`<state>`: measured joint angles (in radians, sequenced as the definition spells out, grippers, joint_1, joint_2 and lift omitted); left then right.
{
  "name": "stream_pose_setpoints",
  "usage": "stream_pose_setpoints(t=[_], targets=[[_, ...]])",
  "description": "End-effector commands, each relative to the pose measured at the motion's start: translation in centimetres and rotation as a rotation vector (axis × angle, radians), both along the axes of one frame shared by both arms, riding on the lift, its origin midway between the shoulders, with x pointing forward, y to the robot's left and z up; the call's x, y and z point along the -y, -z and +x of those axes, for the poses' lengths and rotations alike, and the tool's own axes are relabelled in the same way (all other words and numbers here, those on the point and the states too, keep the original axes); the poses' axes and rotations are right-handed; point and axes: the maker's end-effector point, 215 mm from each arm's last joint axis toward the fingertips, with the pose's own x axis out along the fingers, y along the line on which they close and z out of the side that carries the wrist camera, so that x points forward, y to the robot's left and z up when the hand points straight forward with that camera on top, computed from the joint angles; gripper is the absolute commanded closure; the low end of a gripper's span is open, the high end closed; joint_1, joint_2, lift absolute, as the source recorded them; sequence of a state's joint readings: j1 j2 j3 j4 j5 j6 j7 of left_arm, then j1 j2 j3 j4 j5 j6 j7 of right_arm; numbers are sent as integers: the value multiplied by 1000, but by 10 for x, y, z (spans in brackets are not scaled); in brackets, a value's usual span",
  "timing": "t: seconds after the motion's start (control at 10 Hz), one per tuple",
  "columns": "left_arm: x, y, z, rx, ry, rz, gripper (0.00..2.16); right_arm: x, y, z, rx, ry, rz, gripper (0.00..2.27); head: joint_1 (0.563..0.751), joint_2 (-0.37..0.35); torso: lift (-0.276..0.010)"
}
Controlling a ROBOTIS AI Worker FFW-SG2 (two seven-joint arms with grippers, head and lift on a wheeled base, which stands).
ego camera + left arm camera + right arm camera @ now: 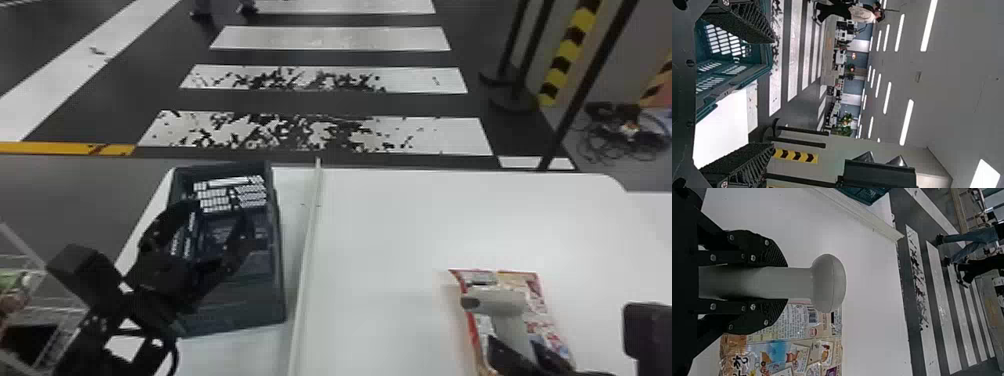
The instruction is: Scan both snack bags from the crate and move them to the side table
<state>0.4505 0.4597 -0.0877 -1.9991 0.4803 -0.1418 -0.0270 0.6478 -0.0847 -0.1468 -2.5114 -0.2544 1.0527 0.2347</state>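
Snack bag lies flat, long axis running near to far.

A shiny bag with bright pictures lay flat on the near right tabletop, by a pale scanner. A blue-green crate stood upright, left.

snack bag partly hidden behind scanner
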Motion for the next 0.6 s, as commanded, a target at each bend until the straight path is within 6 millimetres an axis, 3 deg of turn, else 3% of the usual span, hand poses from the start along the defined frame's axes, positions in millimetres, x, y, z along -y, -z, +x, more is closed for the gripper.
stream_pose_setpoints(t=[0.0,0.5], targets=[[0,0,-2,4,-2,-7,53,1,6,5,6,1,1,2240,695,43,-95],[1,0,-3,3,-5,-13,53,6,5,12,29,1,4,2240,695,39,-95]])
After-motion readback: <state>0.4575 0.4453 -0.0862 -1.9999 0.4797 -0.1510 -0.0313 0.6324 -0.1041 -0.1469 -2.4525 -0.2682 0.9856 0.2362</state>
